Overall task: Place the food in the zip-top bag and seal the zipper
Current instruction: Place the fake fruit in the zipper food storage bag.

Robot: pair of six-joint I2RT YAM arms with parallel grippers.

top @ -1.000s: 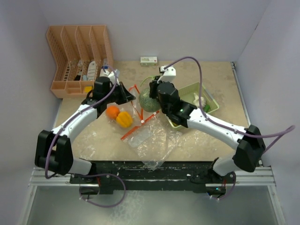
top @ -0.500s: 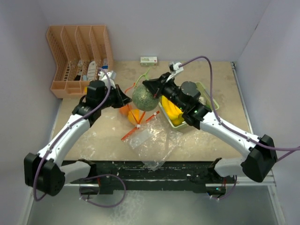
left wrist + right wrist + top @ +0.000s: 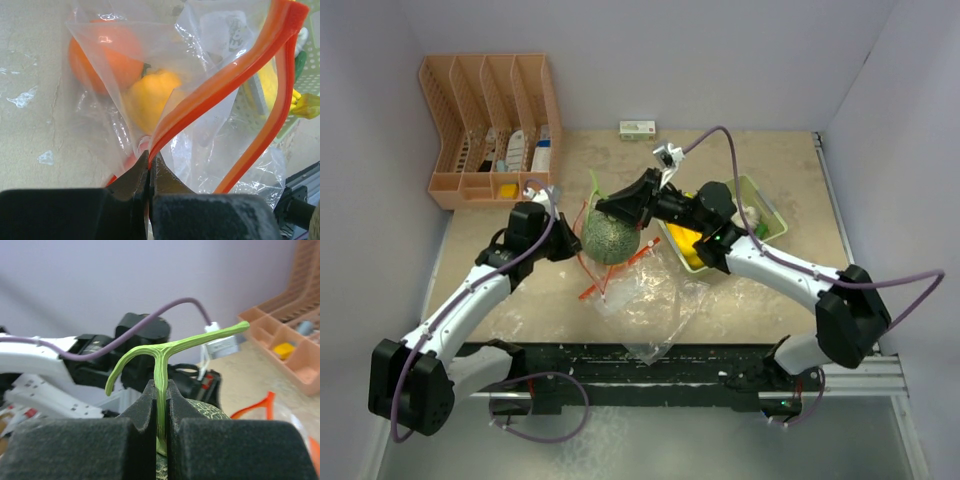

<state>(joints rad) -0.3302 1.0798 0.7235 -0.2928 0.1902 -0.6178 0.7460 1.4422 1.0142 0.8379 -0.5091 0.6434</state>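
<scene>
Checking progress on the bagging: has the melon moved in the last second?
Yes. In the top view the melon, hanging by its stem from the right pincer, has shifted left, away from the green tray.

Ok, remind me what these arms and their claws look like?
The left arm and right arm both have white tubular links with bulky black joints. A purple cable loops along each to a small white connector near the wrist. The left claw and right claw have matte black, grainy fingers tapering to wedge tips. I see no markings.
</scene>
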